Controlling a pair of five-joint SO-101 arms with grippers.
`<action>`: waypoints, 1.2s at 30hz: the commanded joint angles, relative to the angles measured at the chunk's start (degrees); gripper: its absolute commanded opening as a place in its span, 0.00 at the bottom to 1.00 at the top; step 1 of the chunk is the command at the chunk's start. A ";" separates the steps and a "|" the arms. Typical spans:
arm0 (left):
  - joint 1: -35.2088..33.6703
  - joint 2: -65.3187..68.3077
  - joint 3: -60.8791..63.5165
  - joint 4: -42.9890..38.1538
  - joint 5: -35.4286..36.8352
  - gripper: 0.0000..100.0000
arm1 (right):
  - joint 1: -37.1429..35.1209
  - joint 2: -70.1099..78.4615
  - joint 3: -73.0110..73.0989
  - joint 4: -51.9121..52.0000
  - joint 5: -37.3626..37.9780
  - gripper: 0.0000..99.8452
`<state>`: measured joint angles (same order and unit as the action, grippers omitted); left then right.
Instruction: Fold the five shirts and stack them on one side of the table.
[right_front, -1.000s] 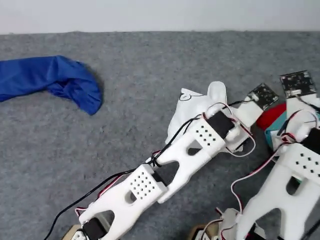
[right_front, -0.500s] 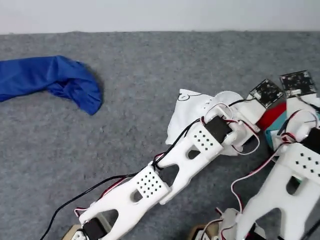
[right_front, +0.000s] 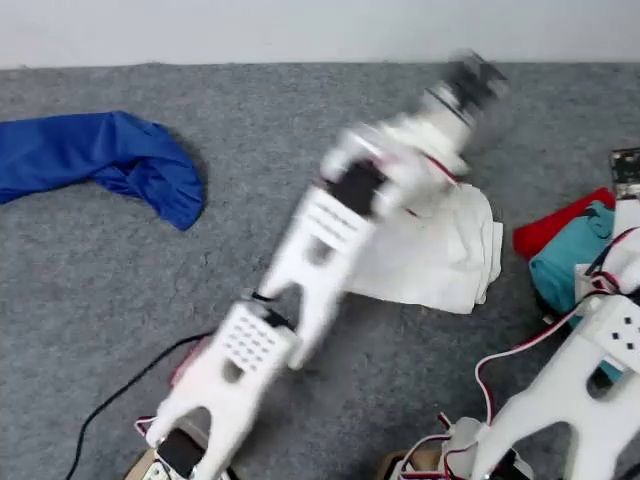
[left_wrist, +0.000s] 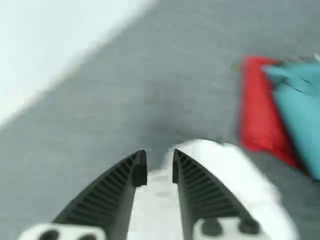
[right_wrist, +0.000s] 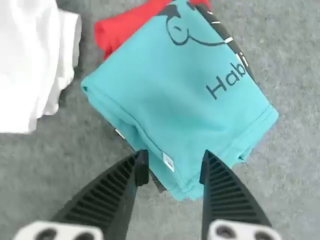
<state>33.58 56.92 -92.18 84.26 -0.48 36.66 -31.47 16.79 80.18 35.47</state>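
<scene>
The left tool (left_wrist: 157, 168) has its jaws set narrow, with a slim gap between them and nothing gripped. In the left wrist view the gap sits over the far edge of the white shirt (left_wrist: 235, 175). In the high view the left arm (right_front: 320, 240) extends diagonally across the bench (right_front: 250, 110), with its tool end above the far edge of the white shirt.

The right tool (right_wrist: 174, 167) has its jaws set wider, also with nothing held. It is positioned over a corner of the teal shirt (right_wrist: 175, 90). Contact with the fabric cannot be confirmed.

The white shirt lies flat on the bench, loosely folded, with layered edges on the side facing the teal shirt. It is just beside the stack but apart from it.

The teal shirt is folded, printed side up, and rests on top of the red shirt (right_wrist: 122, 27). The red shirt protrudes at the far side. A dark layer (right_wrist: 156, 182) shows beneath the teal shirt's near edge.

The blue shirt (right_front: 100, 160) lies crumpled and unfolded at the left edge of the bench, well apart from the other shirts.
</scene>
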 joint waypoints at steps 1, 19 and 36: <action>-9.05 -8.44 -3.65 4.40 -1.23 0.09 | -4.18 -0.31 0.26 -3.65 -4.04 0.18; -21.27 9.23 -4.00 16.26 -0.88 0.09 | -51.12 37.14 -8.79 -32.84 -10.46 0.18; -22.77 9.76 -4.00 16.26 -0.88 0.09 | -34.07 40.04 -8.97 -11.74 -5.98 0.18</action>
<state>10.90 67.38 -92.44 99.38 -0.92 0.88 13.98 5.98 66.55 28.09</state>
